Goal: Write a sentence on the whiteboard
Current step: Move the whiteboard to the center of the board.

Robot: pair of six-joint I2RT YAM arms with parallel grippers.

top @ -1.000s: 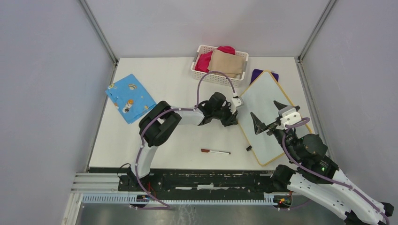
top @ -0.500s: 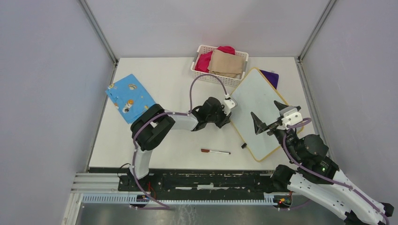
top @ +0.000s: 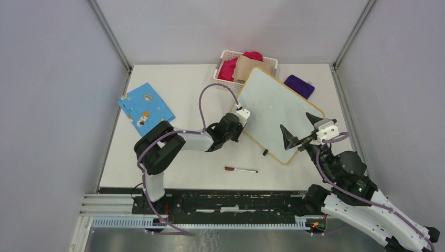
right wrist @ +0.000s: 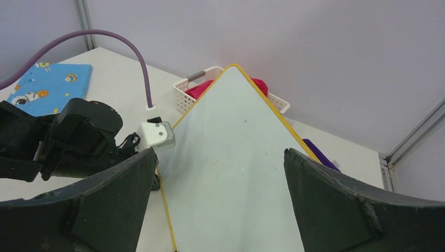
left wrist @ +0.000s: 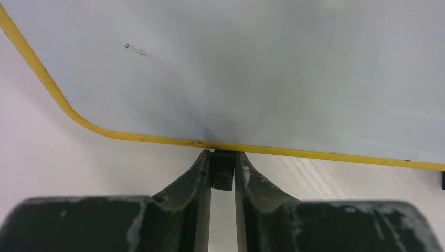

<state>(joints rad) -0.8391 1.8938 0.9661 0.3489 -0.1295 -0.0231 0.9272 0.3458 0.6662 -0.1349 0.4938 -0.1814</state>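
The right gripper (top: 295, 122) hangs at the near right with its jaws spread wide and nothing between them, above the near right part of the whiteboard (top: 273, 105). In its wrist view the two dark fingers (right wrist: 105, 205) frame the board's pale face from either side.

Left of that arm, near the front edge of the table (top: 194, 89), a slim marker (top: 241, 169) lies flat. It is dark at its left end, apart from both arms and just near of the board's near corner.

The left gripper (left wrist: 223, 157) reaches in from the left. Its jaws are drawn narrow and pinch a small black foot (left wrist: 222, 176) under the yellow rim (left wrist: 131, 137), so it grips the whiteboard at its left side.

The whiteboard lies over the right half of the table, turned like a diamond with one corner pointing near and one far. A second black foot (top: 265, 153) shows along its near left edge. Its face is plain white, with a faint dark smear (left wrist: 137, 50) in the left wrist view. Whether the board lies flat or is raised at one side I cannot tell.

Farther left, a blue cloth (top: 146, 109) printed with small figures lies flat near the table's left edge, well apart from the board. A purple cloth (top: 299, 86) lies just beyond the board's far right edge.

At the far edge stands a white basket (top: 223, 79) holding a pink cloth (top: 228, 68) and a tan cloth (top: 246, 67). From above, the board's far corner overlaps the basket's near right side.
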